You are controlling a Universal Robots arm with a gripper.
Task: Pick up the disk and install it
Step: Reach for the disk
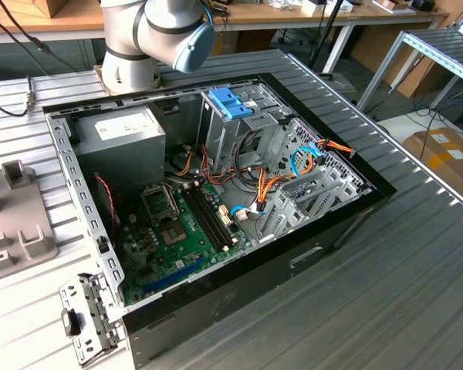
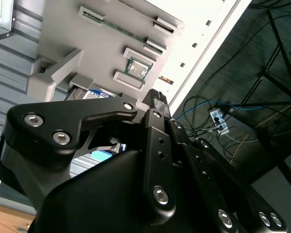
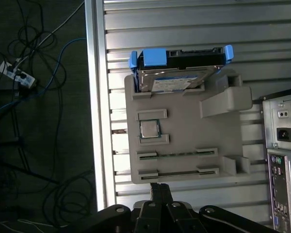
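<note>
The disk (image 3: 178, 73), a silver-grey drive with a white-and-blue label and bright blue side rails, leans in a slot at one end of a grey fixture tray (image 3: 184, 145). My gripper (image 3: 160, 188) hovers off the tray's opposite end, well apart from the disk, with its fingers shut together and nothing between them. In the second wrist view the gripper (image 2: 157, 97) fills the foreground. A strip of the disk's label (image 2: 94, 93) peeks out behind it, below the tray (image 2: 82, 39).
A small square chip (image 3: 149, 129) sits in a recess of the tray. The open computer case (image 1: 216, 200) holds a power-supply box (image 1: 127, 135), a motherboard (image 1: 177, 231) and a blue-latched drive cage (image 1: 230, 102). The case's rear panel (image 3: 283, 145) stands beside the tray. The table edge (image 3: 94, 97) is close, with cables on the floor beyond.
</note>
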